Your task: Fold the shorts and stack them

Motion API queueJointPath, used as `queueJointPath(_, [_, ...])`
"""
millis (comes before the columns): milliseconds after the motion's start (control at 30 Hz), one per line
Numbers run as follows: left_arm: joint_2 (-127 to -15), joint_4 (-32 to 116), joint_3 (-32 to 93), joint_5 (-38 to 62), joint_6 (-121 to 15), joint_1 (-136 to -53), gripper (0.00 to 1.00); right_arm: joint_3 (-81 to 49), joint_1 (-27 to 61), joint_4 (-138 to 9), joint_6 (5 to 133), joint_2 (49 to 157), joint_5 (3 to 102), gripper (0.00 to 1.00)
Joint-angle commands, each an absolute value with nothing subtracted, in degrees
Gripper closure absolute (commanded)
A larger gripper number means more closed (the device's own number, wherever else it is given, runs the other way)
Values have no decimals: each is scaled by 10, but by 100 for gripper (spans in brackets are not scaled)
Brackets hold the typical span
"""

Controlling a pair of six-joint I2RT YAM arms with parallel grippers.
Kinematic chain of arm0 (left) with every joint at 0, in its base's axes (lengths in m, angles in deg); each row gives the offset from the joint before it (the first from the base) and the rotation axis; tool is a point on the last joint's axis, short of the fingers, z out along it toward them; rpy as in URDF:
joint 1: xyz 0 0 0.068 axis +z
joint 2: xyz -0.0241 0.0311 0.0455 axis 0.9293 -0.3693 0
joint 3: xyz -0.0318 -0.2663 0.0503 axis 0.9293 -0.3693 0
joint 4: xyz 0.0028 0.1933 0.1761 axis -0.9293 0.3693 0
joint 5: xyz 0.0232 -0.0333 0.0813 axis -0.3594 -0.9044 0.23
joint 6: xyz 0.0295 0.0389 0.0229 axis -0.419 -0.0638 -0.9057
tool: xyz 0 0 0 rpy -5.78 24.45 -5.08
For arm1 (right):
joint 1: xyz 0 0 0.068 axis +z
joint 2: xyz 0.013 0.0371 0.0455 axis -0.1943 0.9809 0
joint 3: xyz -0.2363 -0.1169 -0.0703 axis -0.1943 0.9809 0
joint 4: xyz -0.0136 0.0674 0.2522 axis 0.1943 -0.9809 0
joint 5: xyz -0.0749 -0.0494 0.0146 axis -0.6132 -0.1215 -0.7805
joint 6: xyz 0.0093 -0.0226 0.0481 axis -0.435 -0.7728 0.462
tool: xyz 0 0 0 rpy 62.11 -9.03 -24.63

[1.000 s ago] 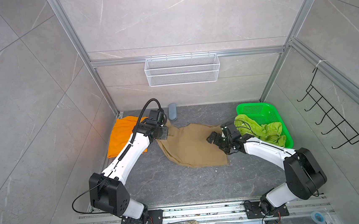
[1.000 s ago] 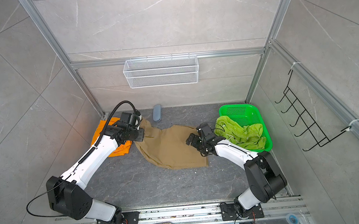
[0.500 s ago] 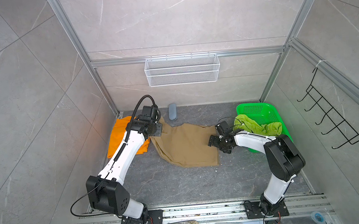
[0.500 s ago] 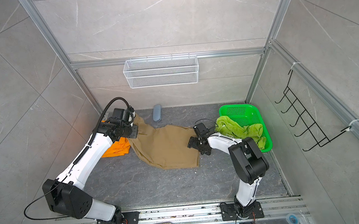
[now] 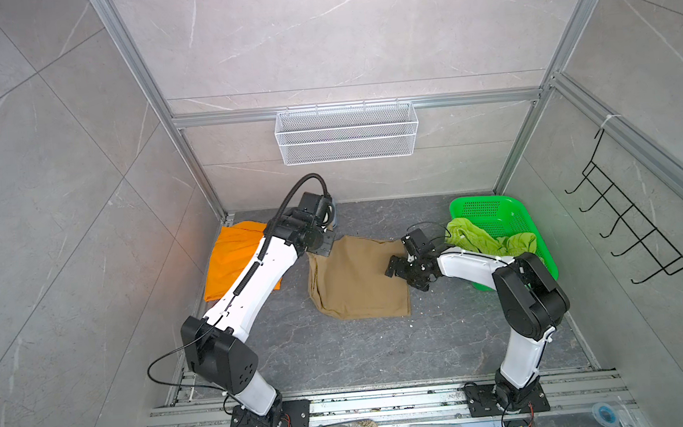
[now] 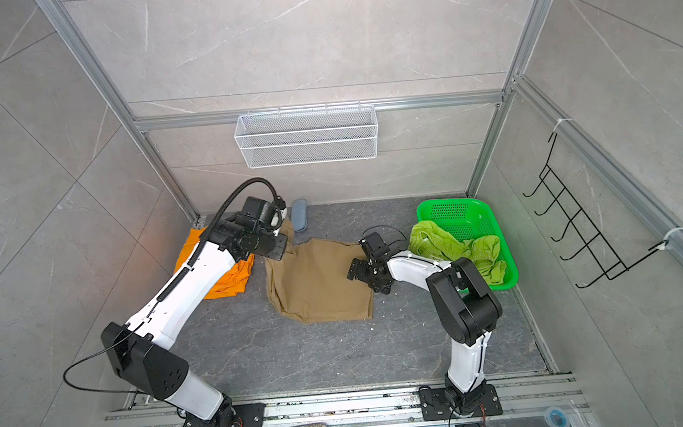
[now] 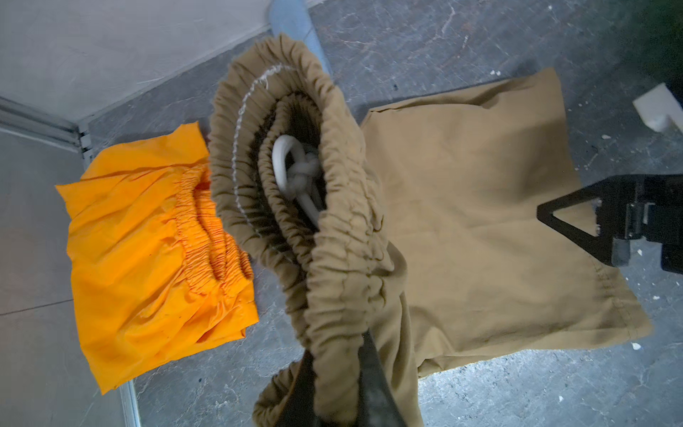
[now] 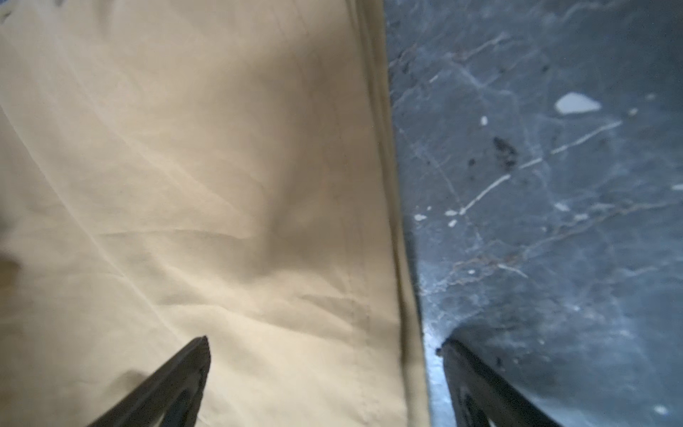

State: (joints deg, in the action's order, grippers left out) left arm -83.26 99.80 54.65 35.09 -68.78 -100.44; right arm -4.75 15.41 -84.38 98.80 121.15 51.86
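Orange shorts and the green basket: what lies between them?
The khaki shorts on the floor, with the right gripper at their edge; both top views show it.

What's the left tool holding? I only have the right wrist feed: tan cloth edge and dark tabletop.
Observer: The left tool is shut on the khaki shorts, gripping the gathered waistband and holding it raised.
Operator: Where's the orange pair?
Observer: The orange shorts lie to the left of the khaki pair and apart from it.
Operator: And the green ones?
Observer: The lime green shorts are bunched in the green basket, on the far side of the right tool from the khaki cloth.
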Motion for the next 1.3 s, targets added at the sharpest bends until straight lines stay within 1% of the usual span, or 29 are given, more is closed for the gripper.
queueJointPath(0, [-857, 1025, 581, 362, -670, -1038, 100, -56, 155, -831, 1004, 1224, 535, 1])
queueJointPath(200, [-919, 1064, 641, 365, -650, -1099, 98, -40, 154, -798, 1022, 1228, 558, 1])
queueJointPath(400, [-960, 1076, 690, 342, -620, -1132, 96, -24, 155, -778, 1033, 1236, 570, 1])
queueJointPath(633, [-996, 1066, 691, 324, -594, -1137, 93, -19, 149, -784, 1032, 1218, 578, 1])
queueJointPath(867, [-1018, 1020, 670, 300, -558, -1136, 84, 3, 130, -788, 1028, 1177, 584, 0])
queueJointPath(1000, [-1020, 975, 647, 275, -530, -1134, 76, 19, 122, -795, 1023, 1149, 586, 0])
queueJointPath(1100, [-1022, 943, 637, 260, -514, -1133, 67, 36, 114, -795, 1024, 1127, 592, 1])
queueJointPath(1167, [-1021, 927, 632, 256, -505, -1128, 59, 46, 110, -796, 1024, 1110, 596, 0])
queueJointPath(1267, [-1012, 911, 631, 249, -496, -1116, 40, 53, 108, -802, 1021, 1089, 601, 0])
